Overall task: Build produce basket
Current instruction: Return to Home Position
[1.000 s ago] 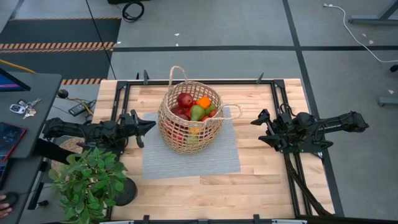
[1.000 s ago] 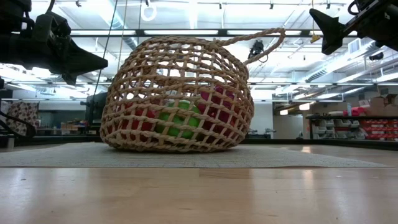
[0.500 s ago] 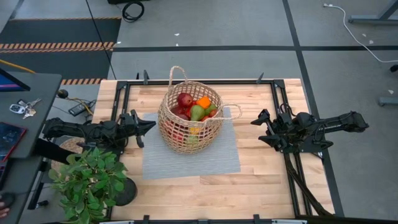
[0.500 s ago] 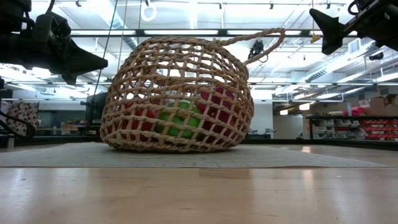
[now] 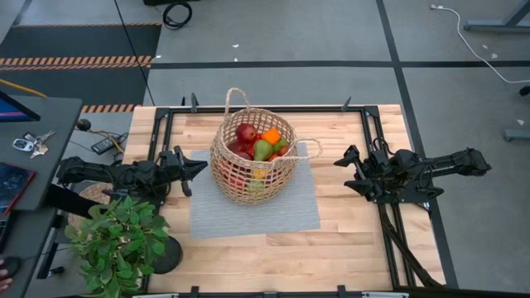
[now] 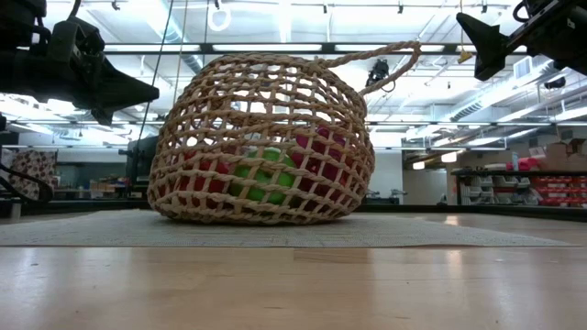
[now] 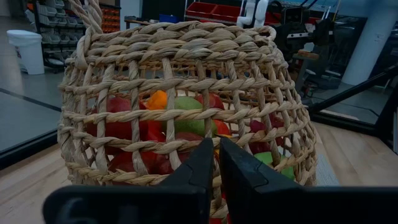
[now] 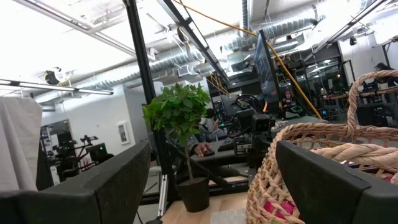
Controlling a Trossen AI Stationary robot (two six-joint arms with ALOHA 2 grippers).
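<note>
- Basket (image 5: 236,195): upright on grey mat (image 5: 273,211), approx. ctr of table (image 5: 331,248), slightly toward 12 o'clock (high view).
- Produce (image 5: 257,142): all inside basket. Red, green and orange pcs show at the top and through the weave.
- L gripper (image 5: 201,165): at basket's 9 o'clock, just beside its wall. Fingers (image 7: 199,163) pressed together, nothing between them.
- R gripper (image 5: 344,171): at basket's 3 o'clock, well apart from it. Fingers spread wide, holding nothing.
- Potted plant (image 5: 116,240): at table's 8 o'clock corner.
</note>
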